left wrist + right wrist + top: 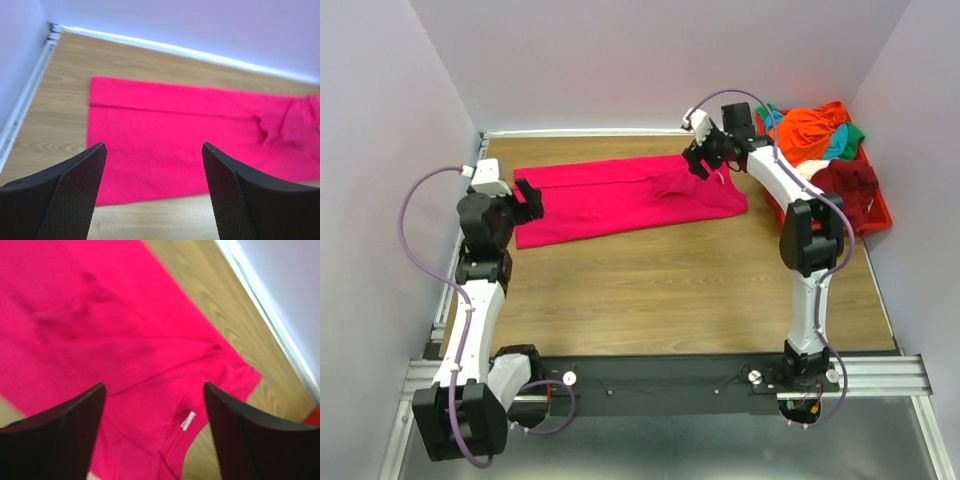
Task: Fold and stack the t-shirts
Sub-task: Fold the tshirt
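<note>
The wooden table (670, 290) is the largest thing; on its far half lies the magenta t-shirt (620, 200), and all other places here are told from this shirt; it is spread flat as one long band from left to right, with a straight crease line along its length (170, 111) and some wrinkles near its right end; its neck opening is at that right end, as the right wrist view shows.

To the right of the magenta t-shirt, apart from it, stands the red bin (875, 215) at the table's right edge; in and over the bin is a heap of other t-shirts: the orange one (810, 128) on top at the far side, the dark maroon one (845, 185) on the near side, and small parts of a teal one (837, 145) and a green one (856, 132) beside the orange.

The left gripper (532, 200) hangs at the shirt's left end, above the cloth; its jaws stand wide apart with nothing between them.

The right gripper (705, 160) hangs over the shirt's right part, near the far edge; its jaws are also spread wide and hold nothing.

A small white label (188, 420) sits by the neck opening.
</note>
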`<state>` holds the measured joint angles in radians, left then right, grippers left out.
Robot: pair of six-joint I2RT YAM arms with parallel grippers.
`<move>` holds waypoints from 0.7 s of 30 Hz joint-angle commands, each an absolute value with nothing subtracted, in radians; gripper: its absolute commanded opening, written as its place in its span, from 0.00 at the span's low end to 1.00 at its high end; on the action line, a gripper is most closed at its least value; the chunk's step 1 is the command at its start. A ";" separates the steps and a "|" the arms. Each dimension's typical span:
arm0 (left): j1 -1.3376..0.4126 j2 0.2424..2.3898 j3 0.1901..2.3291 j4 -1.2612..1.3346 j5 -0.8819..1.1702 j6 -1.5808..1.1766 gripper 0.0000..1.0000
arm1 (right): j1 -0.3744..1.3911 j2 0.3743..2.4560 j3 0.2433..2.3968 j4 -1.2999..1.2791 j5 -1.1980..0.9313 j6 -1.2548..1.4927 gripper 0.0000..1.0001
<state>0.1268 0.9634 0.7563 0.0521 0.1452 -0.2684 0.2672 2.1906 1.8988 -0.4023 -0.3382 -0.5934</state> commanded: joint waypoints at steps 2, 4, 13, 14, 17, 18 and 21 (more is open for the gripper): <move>0.049 0.890 0.663 0.098 0.149 -0.106 0.82 | 0.311 2.160 1.841 -0.666 -0.532 -0.853 0.79; 0.038 0.876 0.653 0.089 0.126 -0.088 0.82 | 0.334 2.174 1.825 -0.666 -0.456 -0.868 0.55; 0.025 0.877 0.663 0.110 0.129 -0.094 0.83 | 0.385 2.276 1.922 -0.661 -0.227 -0.802 0.45; 0.025 0.879 0.664 0.110 0.129 -0.095 0.83 | 0.388 2.290 1.927 -0.654 -0.218 -0.796 0.45; 0.026 0.876 0.660 0.114 0.140 -0.100 0.82 | 0.394 2.315 1.953 -0.644 -0.183 -0.776 0.47; 0.023 0.876 0.660 0.115 0.141 -0.100 0.83 | 0.394 2.330 1.959 -0.643 -0.172 -0.773 0.47; 0.025 0.871 0.657 0.117 0.144 -0.103 0.82 | 0.396 2.355 1.982 -0.640 -0.157 -0.772 0.47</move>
